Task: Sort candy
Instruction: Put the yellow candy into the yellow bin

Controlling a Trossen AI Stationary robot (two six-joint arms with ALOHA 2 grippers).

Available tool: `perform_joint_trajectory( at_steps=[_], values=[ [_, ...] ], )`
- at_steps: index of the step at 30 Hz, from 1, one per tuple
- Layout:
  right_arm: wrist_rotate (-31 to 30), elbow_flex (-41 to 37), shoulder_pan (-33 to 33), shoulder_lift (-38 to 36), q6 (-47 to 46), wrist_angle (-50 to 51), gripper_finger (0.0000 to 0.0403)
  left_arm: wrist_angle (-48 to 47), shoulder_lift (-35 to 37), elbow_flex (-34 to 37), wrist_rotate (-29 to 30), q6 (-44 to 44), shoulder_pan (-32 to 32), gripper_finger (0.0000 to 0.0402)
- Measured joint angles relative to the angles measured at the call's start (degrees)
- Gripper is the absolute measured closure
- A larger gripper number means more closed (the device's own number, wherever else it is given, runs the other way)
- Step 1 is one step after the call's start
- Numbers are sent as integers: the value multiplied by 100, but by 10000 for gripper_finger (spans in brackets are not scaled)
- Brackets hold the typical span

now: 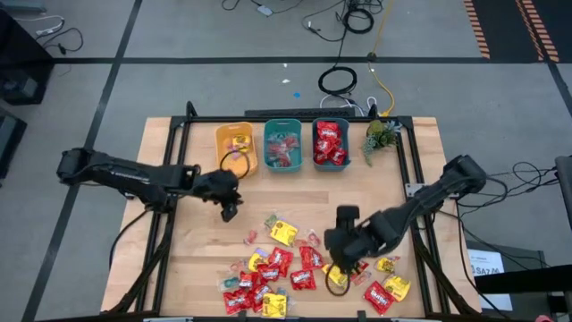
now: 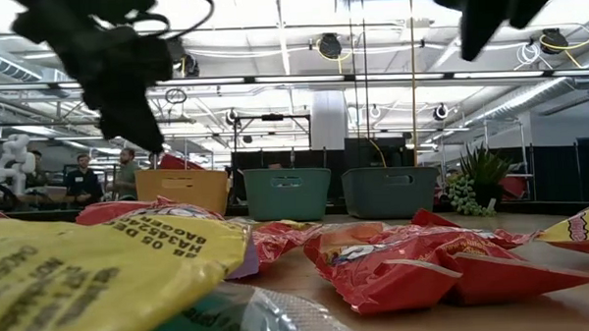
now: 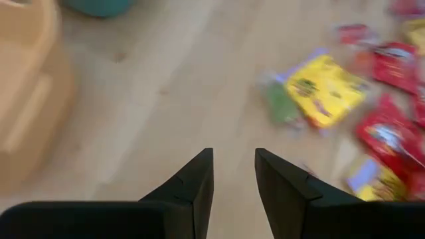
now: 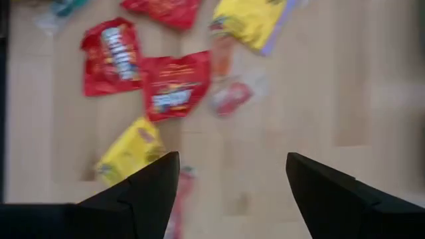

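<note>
The wooden counter (image 1: 197, 268) carries three bins at its far edge, and the candy (image 1: 286, 268) lies in a loose pile well apart from the bins, at the near side. The right gripper (image 1: 344, 259) hangs over the pile with its fingers partly open and holds nothing. The left gripper (image 1: 229, 210) is between the yellow bin (image 1: 236, 148) and the pile, its fingers partly open and empty.
</note>
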State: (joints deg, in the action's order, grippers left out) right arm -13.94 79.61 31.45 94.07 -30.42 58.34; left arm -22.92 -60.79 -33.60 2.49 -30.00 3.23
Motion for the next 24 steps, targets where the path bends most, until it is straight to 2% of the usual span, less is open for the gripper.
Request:
perform_joint_trajectory(
  at_steps=[5, 12, 18, 24],
  values=[
    [101, 4, 334, 287, -650, -270, 133, 489, 625, 521, 240, -457, 806, 281],
    [281, 4, 776, 929, -981, -374, 133, 573, 1342, 572, 1065, -431, 1714, 281],
    [431, 4, 885, 1641, -1280, -504, 133, 420, 1913, 572, 1577, -5, 1799, 281],
    [540, 6, 754, 2232, -1233, -1009, 133, 55, 2413, 572, 1640, 84, 1668, 281]
  ],
)
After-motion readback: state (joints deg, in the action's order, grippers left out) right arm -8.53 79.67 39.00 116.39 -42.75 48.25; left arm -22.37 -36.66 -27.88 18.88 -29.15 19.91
